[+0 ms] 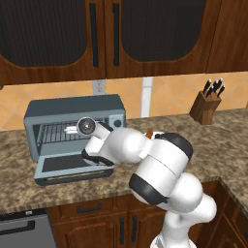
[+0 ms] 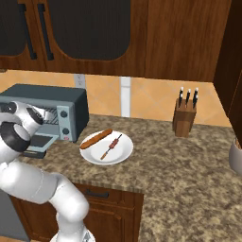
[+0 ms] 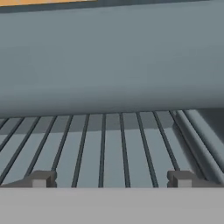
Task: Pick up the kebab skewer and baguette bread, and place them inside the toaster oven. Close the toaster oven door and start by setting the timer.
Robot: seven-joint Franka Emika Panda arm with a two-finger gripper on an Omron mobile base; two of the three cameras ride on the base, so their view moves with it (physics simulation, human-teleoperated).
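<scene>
The blue-grey toaster oven stands on the counter with its door folded down flat in front. My arm reaches over the door into the oven mouth. In the hand view my gripper is open just above the wire rack, with nothing between its fingertips. The orange-brown baguette bread and the thin kebab skewer lie side by side on a white plate, to the right of the oven and apart from the gripper.
A wooden knife block stands at the back right of the granite counter. Dark wood cabinets hang above the oven. A grey vessel shows at the right edge. The oven's knob panel faces the plate.
</scene>
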